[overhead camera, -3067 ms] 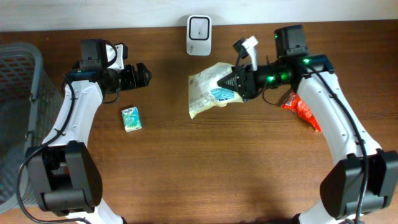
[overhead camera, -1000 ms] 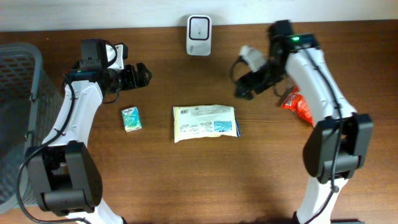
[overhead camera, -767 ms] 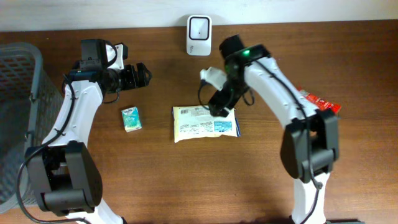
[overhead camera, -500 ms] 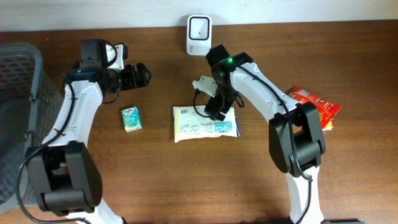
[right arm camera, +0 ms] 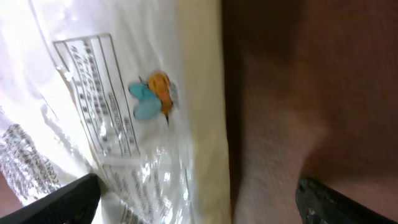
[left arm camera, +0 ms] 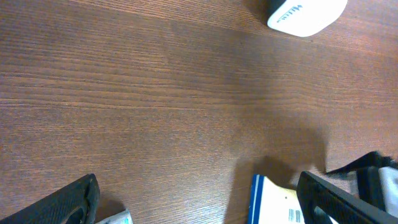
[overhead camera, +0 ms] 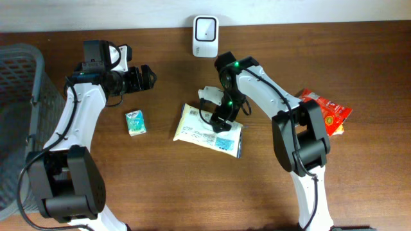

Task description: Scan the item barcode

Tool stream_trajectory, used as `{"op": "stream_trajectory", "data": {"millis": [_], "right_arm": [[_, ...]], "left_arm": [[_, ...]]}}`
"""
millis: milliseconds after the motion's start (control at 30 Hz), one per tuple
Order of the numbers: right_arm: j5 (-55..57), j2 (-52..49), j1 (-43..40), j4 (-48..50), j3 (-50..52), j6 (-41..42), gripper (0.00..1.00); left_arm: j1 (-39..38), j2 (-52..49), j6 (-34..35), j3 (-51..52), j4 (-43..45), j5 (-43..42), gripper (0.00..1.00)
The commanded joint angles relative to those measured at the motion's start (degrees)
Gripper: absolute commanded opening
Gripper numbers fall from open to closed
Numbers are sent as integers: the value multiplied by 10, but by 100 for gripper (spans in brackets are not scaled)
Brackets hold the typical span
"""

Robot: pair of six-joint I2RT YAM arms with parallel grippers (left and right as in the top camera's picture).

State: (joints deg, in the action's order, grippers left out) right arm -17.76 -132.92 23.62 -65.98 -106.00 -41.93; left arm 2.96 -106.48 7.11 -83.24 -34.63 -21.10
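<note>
My right gripper (overhead camera: 223,115), jaws apart, sits low over the packet (overhead camera: 194,131) mid-table, so I'm at pickup; next clamp its edge, present it to the far scanner (overhead camera: 205,27)

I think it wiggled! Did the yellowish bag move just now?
Yes. The bag turned: it lay level, now its left end tips up toward the white scanner.

No wording can be read. The pale yellow plastic packet (right arm camera: 112,124) carries a boxed panel of blurred fine print beside a blue-and-orange mark, left of centre in the right wrist view. The white plastic scanner (left arm camera: 308,11), upper right in the left wrist view, bears illegible dark lettering.
</note>
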Motion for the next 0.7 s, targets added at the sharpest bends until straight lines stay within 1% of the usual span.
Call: {"op": "stream_trajectory", "data": {"millis": [0,33,67,133,167,200,267,367,400,500,567,667], "right_arm": [[-14,-41,-1,-11,0,-9,94],[-14,-42,-1,-14,0,-5,89],[-14,-44,-1,-15,1,5,70],[-27,-44,-1,-17,1,8,46],[-36,-44,-1,-17,1,9,41],[-48,-44,-1,-18,1,9,32],[-66,-44,-1,-18,1,23,21],[-92,-44,-1,-20,1,35,12],[-106,-44,-1,-22,1,35,6],[-139,-42,-3,-21,-1,59,4],[-151,-36,-9,-8,-1,108,4],[-139,-20,-19,28,-1,185,4]], "left_arm": [[1,-5,-5,-3,1,0,99],[1,-5,-5,-3,1,-1,99],[1,-5,-5,-3,1,0,99],[1,-5,-5,-3,1,0,99],[1,-5,-5,-3,1,0,99],[1,-5,-5,-3,1,-1,99],[1,-5,-5,-3,1,0,99],[1,-5,-5,-3,1,0,99],[1,-5,-5,-3,1,0,99],[1,-5,-5,-3,1,-1,99],[1,-5,-5,-3,1,0,99],[1,-5,-5,-3,1,0,99]]}}
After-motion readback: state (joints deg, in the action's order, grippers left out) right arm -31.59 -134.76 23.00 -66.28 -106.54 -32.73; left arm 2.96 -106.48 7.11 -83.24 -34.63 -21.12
